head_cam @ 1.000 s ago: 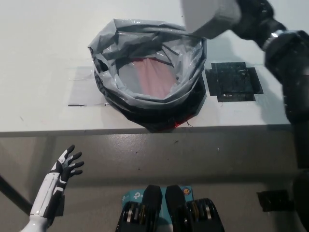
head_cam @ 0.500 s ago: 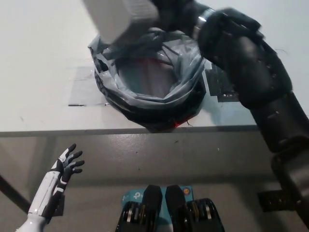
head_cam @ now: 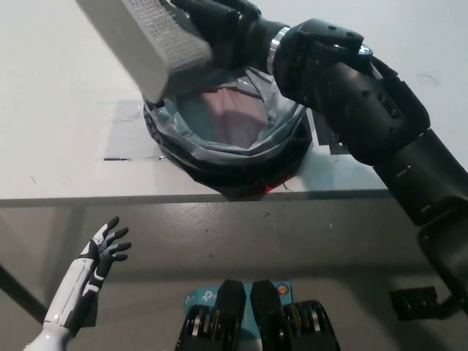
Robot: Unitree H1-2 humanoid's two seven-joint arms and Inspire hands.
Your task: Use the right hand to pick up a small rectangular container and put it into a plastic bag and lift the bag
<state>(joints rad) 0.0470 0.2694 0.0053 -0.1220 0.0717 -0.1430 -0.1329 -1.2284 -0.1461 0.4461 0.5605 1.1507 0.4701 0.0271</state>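
My black right hand (head_cam: 219, 25) is shut on a grey-white rectangular container (head_cam: 142, 40), holding it tilted in the air over the left rim of the bag. The grey plastic bag (head_cam: 219, 142) stands open on the white table, its mouth wide, with something reddish showing inside. The right forearm crosses above the bag's right side and hides part of its rim. My white left hand (head_cam: 106, 248) rests low at the lower left, below the table edge, fingers apart and holding nothing.
A dark square patch (head_cam: 329, 139) on the table lies right of the bag, mostly hidden by my arm. The table's front edge (head_cam: 110, 199) runs across the middle of the picture. Clear tape marks (head_cam: 121, 135) lie left of the bag.
My right arm has swung left across the bag, carrying the container from the upper right to above the bag's left rim. The left hand has stayed in place.
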